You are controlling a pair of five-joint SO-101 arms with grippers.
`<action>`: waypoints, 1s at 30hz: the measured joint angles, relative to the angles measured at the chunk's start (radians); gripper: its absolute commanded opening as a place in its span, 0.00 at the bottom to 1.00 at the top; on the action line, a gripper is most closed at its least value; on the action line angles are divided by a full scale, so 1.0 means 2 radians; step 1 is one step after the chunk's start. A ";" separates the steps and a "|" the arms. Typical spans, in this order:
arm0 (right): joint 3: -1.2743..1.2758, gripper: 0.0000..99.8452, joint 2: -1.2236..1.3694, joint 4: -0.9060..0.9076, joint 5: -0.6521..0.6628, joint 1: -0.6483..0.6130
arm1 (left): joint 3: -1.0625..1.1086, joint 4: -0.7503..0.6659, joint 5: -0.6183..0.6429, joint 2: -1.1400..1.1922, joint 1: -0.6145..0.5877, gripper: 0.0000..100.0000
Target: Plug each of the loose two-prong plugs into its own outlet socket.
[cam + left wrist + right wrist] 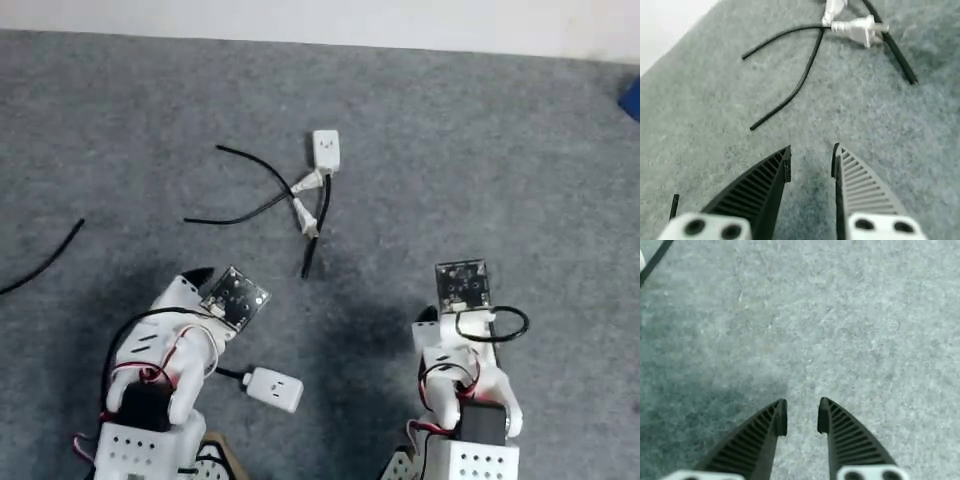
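Seen from above, the nearer two-prong plug [306,217] lies on the table [520,150] at two o'clock from the left pincer [811,155]. Its long axis runs eleven-to-five, and the left arm is closer. The left pincer and right pincer [802,415] are narrowly parted, empty.

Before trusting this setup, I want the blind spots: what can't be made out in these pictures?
1. High view: whether the upper plug is seated in the far socket; too small.
2. High view: the near socket lead's end, hidden under the left arm.
3. High view: the black cable and blue object, cut off by edges.
4. Right wrist view: a dark cord, cut by the corner.
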 measured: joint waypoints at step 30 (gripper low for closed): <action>-0.305 0.12 0.644 -0.065 -0.074 -0.057 | -0.592 0.394 -0.058 0.662 0.096 0.15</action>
